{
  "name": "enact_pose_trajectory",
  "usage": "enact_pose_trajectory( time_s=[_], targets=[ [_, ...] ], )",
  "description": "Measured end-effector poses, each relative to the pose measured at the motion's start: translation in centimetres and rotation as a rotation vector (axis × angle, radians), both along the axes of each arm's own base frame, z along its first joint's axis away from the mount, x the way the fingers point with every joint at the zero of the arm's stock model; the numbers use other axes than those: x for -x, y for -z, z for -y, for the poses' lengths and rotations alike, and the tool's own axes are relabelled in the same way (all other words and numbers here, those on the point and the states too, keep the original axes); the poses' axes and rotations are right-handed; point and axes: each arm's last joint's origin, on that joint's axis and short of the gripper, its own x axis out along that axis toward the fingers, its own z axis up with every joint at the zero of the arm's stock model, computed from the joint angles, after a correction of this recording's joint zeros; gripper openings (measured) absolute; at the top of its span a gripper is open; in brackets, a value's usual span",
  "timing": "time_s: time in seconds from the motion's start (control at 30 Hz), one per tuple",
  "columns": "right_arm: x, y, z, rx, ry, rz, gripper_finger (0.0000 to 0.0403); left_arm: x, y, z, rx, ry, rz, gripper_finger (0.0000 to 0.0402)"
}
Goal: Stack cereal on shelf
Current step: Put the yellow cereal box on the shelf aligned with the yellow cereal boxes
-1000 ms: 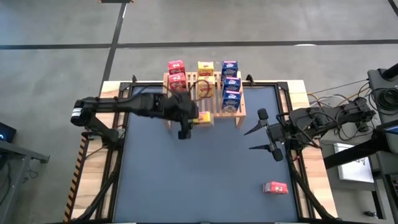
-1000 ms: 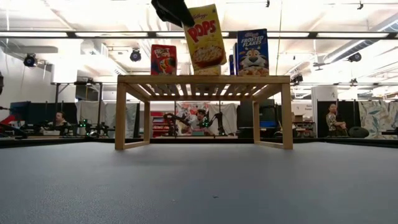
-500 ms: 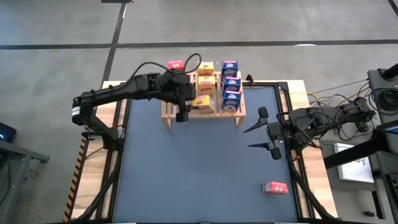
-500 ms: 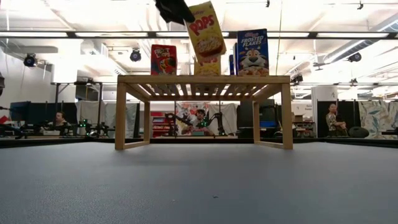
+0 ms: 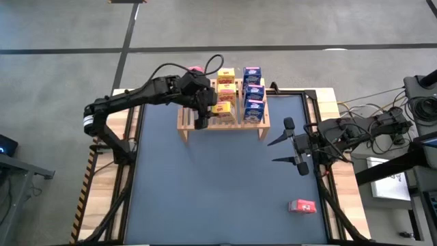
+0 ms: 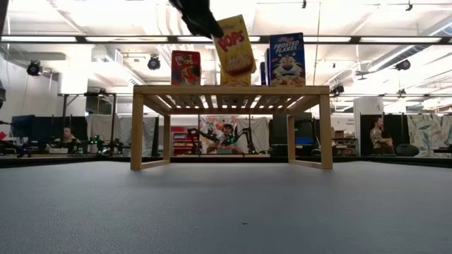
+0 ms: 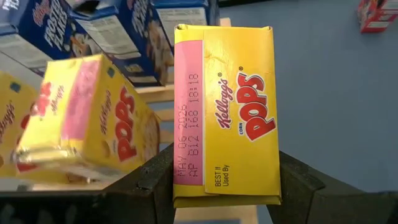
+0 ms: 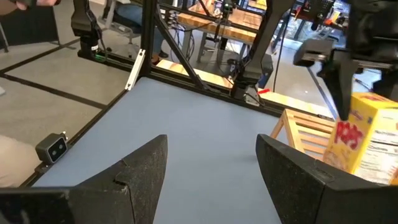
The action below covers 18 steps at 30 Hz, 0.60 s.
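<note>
My left gripper [image 5: 205, 113] is hanging over the left part of the shelf [image 5: 185, 128], which is standing at the middle of the counter's [image 5: 218, 184] far edge; its fingers [image 7: 155, 180] are clamped on a yellow cereal box [image 7: 222, 115], holding it tilted above the slats near the shelf's front edge; from table height that box [image 6: 235, 46] is showing above the shelf top, leaning, between the red box [image 6: 186, 68] and the blue box [image 6: 287, 60]; two more yellow boxes [image 5: 226, 80] are standing in a row behind it toward the far edge; a red box [image 5: 194, 70] is peeking out past my arm at the shelf's far left; three blue boxes [image 5: 253, 92] are lined up along the shelf's right side; my right gripper [image 5: 285, 151] is waiting above the counter's right edge, fingers [image 8: 140, 171] spread apart and holding nothing; one last red box [image 5: 301, 206] is lying on its side near the counter's near right corner, well apart from the shelf.
</note>
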Motion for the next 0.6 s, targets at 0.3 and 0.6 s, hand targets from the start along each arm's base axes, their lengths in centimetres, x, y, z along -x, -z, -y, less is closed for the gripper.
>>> enact_pose_trajectory(
  time_s=[0.3,0.6],
  targets=[
    [0.0,0.0,0.0,-0.006,0.001,-0.002,0.0235,-2.9,0.1,-1.2,0.036,0.017,-0.129,0.0179],
    [0.0,0.1,0.0,0.000,0.000,-0.005,0.0235,-4.4,-1.9,-1.7,0.064,0.006,-0.204,0.0183]
  ],
)
